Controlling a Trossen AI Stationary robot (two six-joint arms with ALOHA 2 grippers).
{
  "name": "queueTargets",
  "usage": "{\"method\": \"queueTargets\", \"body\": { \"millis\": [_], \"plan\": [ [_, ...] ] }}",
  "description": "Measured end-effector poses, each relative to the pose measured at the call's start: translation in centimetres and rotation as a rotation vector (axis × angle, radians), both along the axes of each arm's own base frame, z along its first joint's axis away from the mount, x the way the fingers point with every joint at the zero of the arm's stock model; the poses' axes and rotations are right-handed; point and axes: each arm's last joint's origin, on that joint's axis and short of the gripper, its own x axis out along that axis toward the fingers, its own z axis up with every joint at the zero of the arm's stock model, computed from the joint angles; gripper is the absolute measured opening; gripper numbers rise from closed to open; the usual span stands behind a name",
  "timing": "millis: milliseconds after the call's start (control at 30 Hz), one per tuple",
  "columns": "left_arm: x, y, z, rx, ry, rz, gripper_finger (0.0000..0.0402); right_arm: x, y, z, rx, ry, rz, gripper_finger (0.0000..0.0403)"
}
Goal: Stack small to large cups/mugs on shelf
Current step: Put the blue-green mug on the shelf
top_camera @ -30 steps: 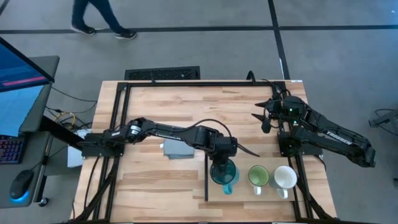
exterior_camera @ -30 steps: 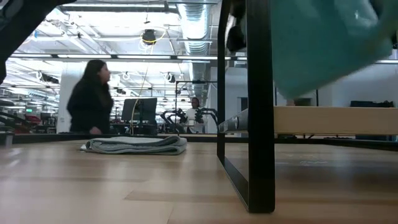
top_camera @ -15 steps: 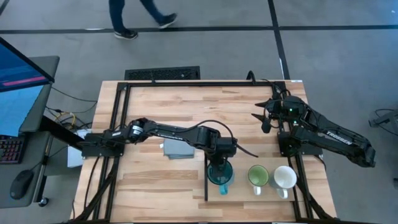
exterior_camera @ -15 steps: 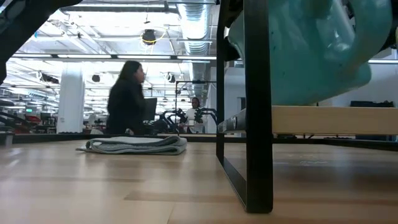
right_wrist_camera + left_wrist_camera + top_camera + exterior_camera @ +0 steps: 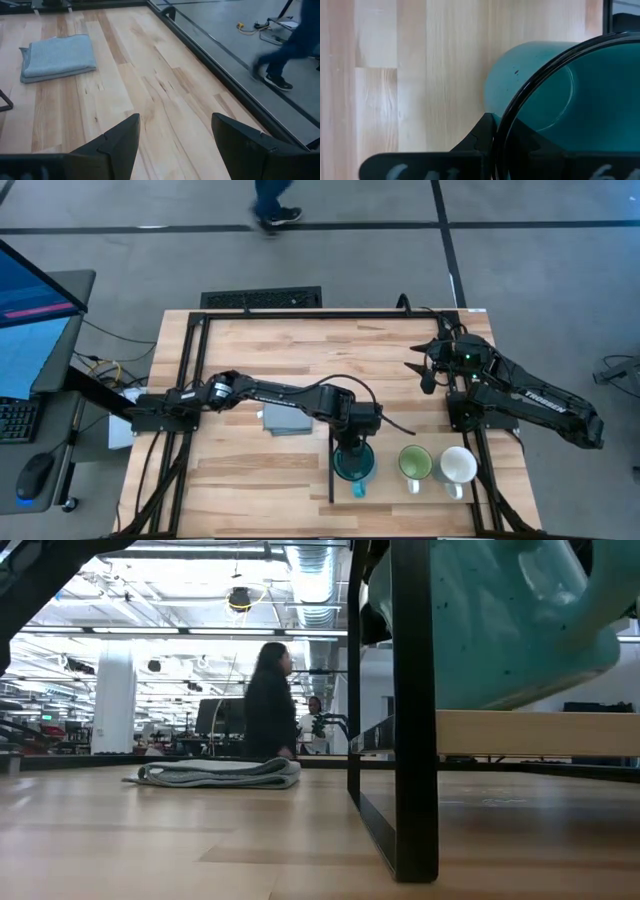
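The large teal mug [image 5: 352,464] is at the left end of the light wood shelf [image 5: 388,488], next to the shelf's black strip [image 5: 331,470], with its handle [image 5: 357,489] toward the table's near edge. My left gripper [image 5: 352,448] is shut on it from above. In the low view the teal mug [image 5: 500,620] is tilted, its lower edge just at the shelf top [image 5: 540,730]. The light green mug [image 5: 415,463] and the white mug [image 5: 459,466] stand upright on the shelf to its right. My right gripper [image 5: 425,370] is open and empty at the far right. My left gripper holds the teal mug by its rim on the far side [image 5: 520,107]. One dark finger [image 5: 484,134] lies against the outside of the wall; the other is inside the mug. The fingers point down from above. The mug is tilted, its lower edge at the shelf top.
A folded grey cloth [image 5: 283,421] lies on the table left of the shelf. The shelf stands raised on black frame legs [image 5: 415,740]. A person [image 5: 275,205] walks on the floor beyond the table's far edge. Bare wood lies between the cloth and my right gripper [image 5: 175,145].
My left gripper has come down and slightly toward the table's left and near edges with the teal mug. The mug, tilted steeply and just above the shelf, now sits lower and more level at the shelf top. The person has walked rightward behind the table.
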Motion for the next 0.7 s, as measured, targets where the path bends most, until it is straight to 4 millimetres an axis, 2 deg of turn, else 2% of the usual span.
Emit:
{"method": "queueTargets", "body": {
  "millis": [267,500,700],
  "plan": [
    [0.03,0.06,0.01,0.009,-0.004,0.007,0.0011,-0.01,0.00,-0.01,0.001,0.001,0.000,0.0270],
    [0.06,0.00,0.11,0.003,-0.012,0.004,0.0062,-0.01,0.00,-0.02,0.001,0.001,0.000,0.0270],
    [0.08,0.05,0.12,-0.004,-0.013,-0.005,0.0069,-0.01,0.00,-0.02,0.001,0.002,0.000,0.0270]
  ]
}}
